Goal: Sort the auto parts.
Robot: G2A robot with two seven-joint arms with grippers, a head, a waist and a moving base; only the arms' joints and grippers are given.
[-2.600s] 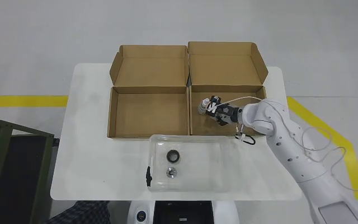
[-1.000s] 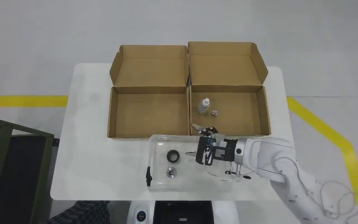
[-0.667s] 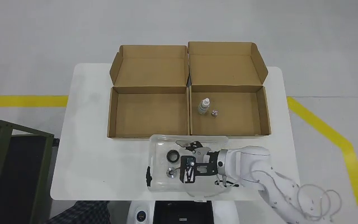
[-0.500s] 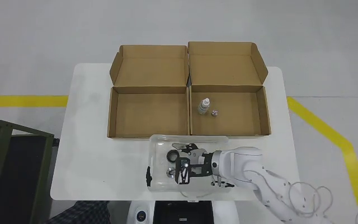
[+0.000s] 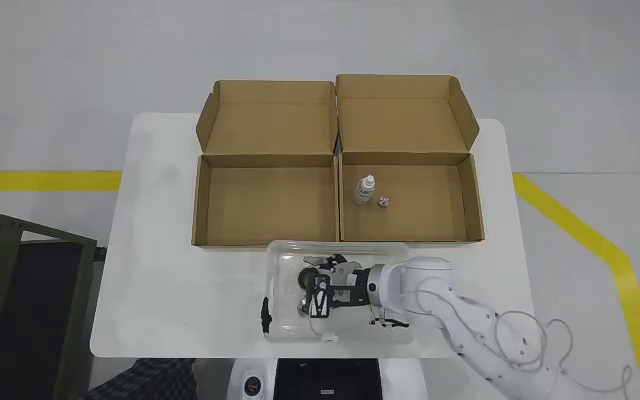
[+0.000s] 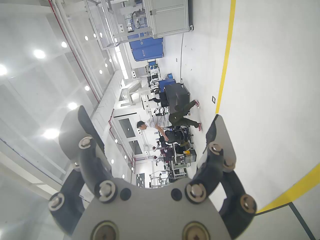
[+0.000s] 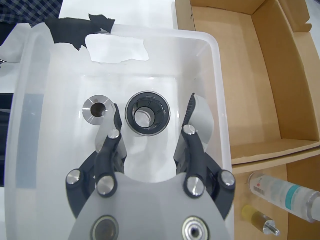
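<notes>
My right jaws stand apart astride the black ring (image 7: 147, 116), not touching it. It sits on end in the clear bin (image 7: 216, 58), axis upward, beside 1 silver bushing (image 7: 96, 108). Beyond lie an open cardboard box (image 7: 250, 76) and the white table (image 7: 120, 1). My left jaws are apart, facing the hall.

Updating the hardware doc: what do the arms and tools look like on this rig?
Right arm: glossy white rounded shells, with a thin white cable looping alongside. Right tool: grey metal base plate with silver screws, black linkages, two silver-backed fingers with black ribbed pads. Left tool: same build.
</notes>
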